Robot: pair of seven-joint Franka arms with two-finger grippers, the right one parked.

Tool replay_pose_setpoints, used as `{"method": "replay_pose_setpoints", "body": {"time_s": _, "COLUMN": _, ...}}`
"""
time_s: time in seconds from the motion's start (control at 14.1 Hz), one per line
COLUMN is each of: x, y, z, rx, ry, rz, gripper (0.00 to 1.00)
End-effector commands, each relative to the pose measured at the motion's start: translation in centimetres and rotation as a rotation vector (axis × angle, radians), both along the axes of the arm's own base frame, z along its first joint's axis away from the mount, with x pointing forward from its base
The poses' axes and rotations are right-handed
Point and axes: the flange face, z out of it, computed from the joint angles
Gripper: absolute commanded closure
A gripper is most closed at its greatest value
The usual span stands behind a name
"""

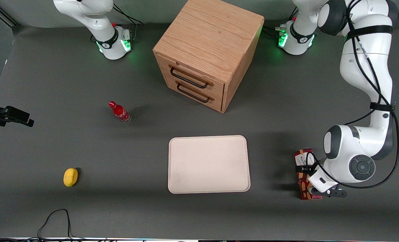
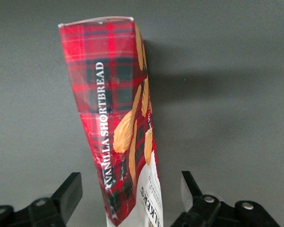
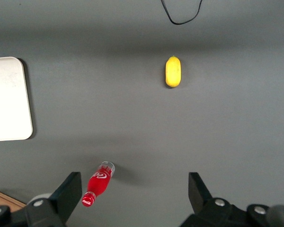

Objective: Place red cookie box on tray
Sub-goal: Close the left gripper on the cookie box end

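A: Where is the box (image 1: 303,159)?

B: On the counter (image 1: 85,80), toward the working arm's end, partly under that arm's wrist. It is well apart from the tray (image 1: 209,164), with bare counter between them.

A: And the hand (image 2: 128,187)?

B: Right over the box. From the wrist camera, its two black fingers (image 2: 70,189) are spread, one on each side of the carton. A strip of grey counter shows between each finger and the box, so neither one touches it.

A: What shows of the box itself?

B: Red tartan, the words "vanilla shortbread" running down one long face, tan biscuits pictured on the next, and a white label near the hand. Its one end points away from the hand.

A: Does anything lie on the tray?

B: I only see its cream surface. It sits flat near the middle of the counter, nearer the front camera than the wooden cabinet (image 1: 209,37) with two black-handled drawers.

A: What else?

B: A small red bottle (image 1: 119,111) stands toward the parked arm's end. A yellow thing (image 1: 70,176) lies nearer the camera than the bottle, at that same end.
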Motion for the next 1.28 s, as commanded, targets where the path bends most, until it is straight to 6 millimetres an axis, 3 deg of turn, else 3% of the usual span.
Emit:
{"method": "replay_pose_setpoints", "body": {"time_s": 0.0, "x": -0.3, "y": -0.2, "z": 1.2, "rx": 0.015, "ry": -0.020, "rz": 0.041, "gripper": 0.99}}
{"method": "replay_pose_setpoints", "body": {"time_s": 0.43, "x": -0.1, "y": -0.3, "z": 1.9, "rx": 0.011, "ry": -0.032, "rz": 0.042, "gripper": 1.00}}
{"method": "replay_pose_setpoints", "body": {"time_s": 0.64, "x": 0.4, "y": 0.1, "z": 4.6, "rx": 0.011, "ry": -0.060, "rz": 0.039, "gripper": 1.00}}
{"method": "replay_pose_setpoints", "body": {"time_s": 0.71, "x": 0.6, "y": 0.2, "z": 6.1, "rx": 0.007, "ry": -0.079, "rz": 0.044, "gripper": 1.00}}
{"method": "replay_pose_setpoints", "body": {"time_s": 0.85, "x": 0.2, "y": 0.0, "z": 11.1, "rx": 0.005, "ry": -0.116, "rz": 0.047, "gripper": 1.00}}
{"method": "replay_pose_setpoints", "body": {"time_s": 1.21, "x": -3.6, "y": 1.3, "z": 26.7, "rx": 0.009, "ry": -0.138, "rz": 0.065, "gripper": 1.00}}
